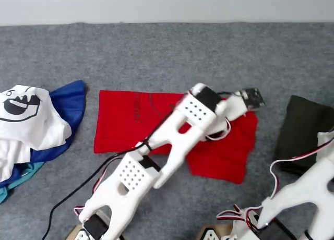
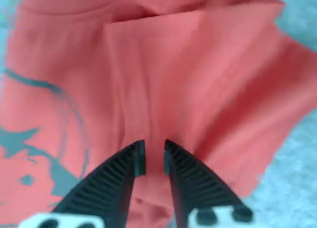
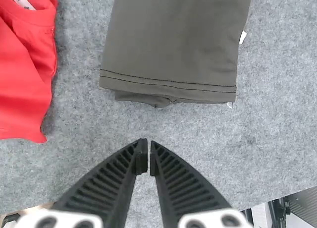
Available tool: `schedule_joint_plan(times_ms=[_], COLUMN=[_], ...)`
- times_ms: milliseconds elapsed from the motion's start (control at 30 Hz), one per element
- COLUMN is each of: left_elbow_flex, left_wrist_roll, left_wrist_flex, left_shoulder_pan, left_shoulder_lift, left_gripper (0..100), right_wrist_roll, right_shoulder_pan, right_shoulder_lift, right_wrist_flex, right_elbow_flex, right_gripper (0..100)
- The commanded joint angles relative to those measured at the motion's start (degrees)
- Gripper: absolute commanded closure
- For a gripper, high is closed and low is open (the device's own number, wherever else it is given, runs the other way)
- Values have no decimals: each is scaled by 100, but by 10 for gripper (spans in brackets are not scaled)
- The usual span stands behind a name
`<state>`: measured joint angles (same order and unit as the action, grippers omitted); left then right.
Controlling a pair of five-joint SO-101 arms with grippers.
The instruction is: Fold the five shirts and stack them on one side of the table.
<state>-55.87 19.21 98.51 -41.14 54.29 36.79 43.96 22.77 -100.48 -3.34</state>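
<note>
A red shirt (image 1: 125, 120) lies spread on the grey table, its right part creased and partly doubled over. My left arm stretches across it, and my left gripper (image 1: 249, 100) hangs over the shirt's right part. In the left wrist view that gripper (image 2: 152, 156) stands narrowly open just above the red cloth (image 2: 198, 64), which shows a fold edge. A folded dark olive shirt (image 1: 302, 130) lies at the right side. My right gripper (image 3: 149, 156) is shut and empty over bare table, short of the olive shirt (image 3: 173, 39), with the red shirt's edge (image 3: 20, 64) to one side.
A heap of unfolded shirts sits at the left edge: a white one (image 1: 26, 120) with a black print, a blue one (image 1: 68, 104) under it and a teal one (image 1: 15, 180). A black cable (image 1: 78, 190) runs along the near table. The right arm (image 1: 302, 193) rests at the near right.
</note>
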Motion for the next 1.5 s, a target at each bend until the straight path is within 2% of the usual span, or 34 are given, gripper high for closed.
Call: schedule_joint_plan(times_ms=[0, 167, 333, 500, 833, 933, 1467], left_elbow_flex=[-31, 31, 655, 708, -848, -875, 22], left_wrist_roll=[0, 18, 185, 202, 44, 9, -18], left_wrist_flex=[220, 220, 220, 79, 193, 158, -1152], left_shoulder_pan=[-141, -246, -404, -185, 132, 97, 88], left_shoulder_lift=[-105, -62, -62, -97, -53, -35, -35], left_gripper=[933, 956, 956, 956, 956, 956, 957], right_wrist_roll=[62, 62, 62, 62, 62, 62, 62], right_shoulder_pan=[57, 66, 66, 66, 48, 66, 48], right_shoulder_lift=[119, 119, 119, 119, 119, 127, 119], right_wrist_flex=[-224, -224, -224, -224, -224, -224, -224], right_elbow_flex=[-35, -35, -35, -35, -35, -35, -35], right_gripper=[976, 976, 976, 976, 976, 976, 976])
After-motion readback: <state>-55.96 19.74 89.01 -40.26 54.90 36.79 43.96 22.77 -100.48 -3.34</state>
